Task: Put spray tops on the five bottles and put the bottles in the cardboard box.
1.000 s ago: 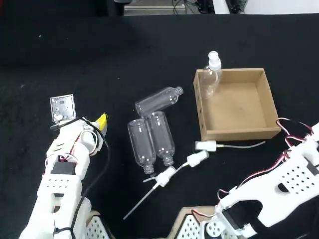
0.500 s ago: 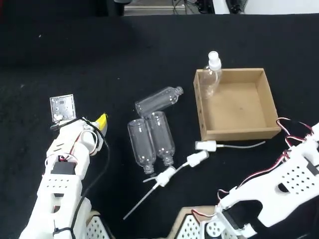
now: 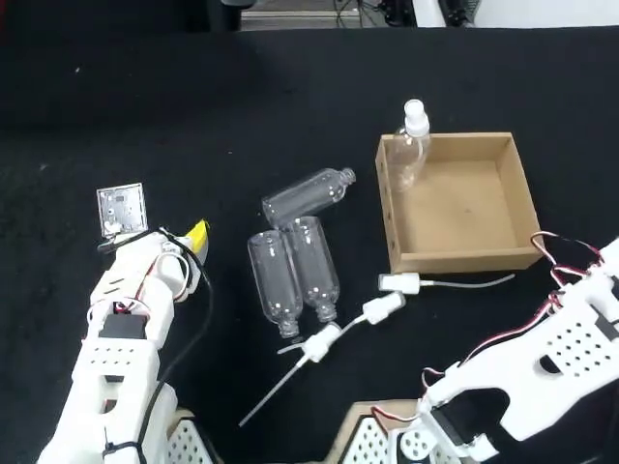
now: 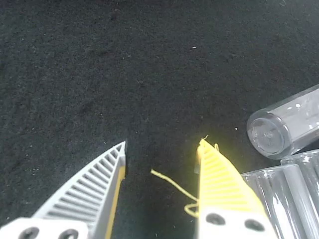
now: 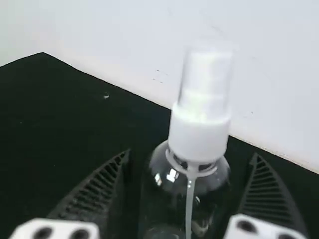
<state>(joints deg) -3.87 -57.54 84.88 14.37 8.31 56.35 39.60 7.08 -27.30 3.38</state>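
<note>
Bottle (image 5: 185, 186) with spray top (image 5: 201, 124) between open jaws of right end effector (image 5: 190, 154), base cut off at frame edge. Left end effector (image 4: 163, 143) part open, low over table (image 4: 99, 59); capless bottles (image 4: 279, 132) just beside it, partly cropped.

1. Box (image 3: 469, 259): brown cardboard, open.
2. Capped bottle (image 3: 410, 150): upright in the box's corner.
3. Slanted bottle (image 3: 308, 196), twin bottles (image 3: 276, 275): clear, uncapped, lying beside the box.
4. Spray tops (image 3: 382, 308): three, loose by the twin bottles' necks.
5. Bottle at right gripper: capped, upright between open jaws (image 5: 190, 154).
</note>
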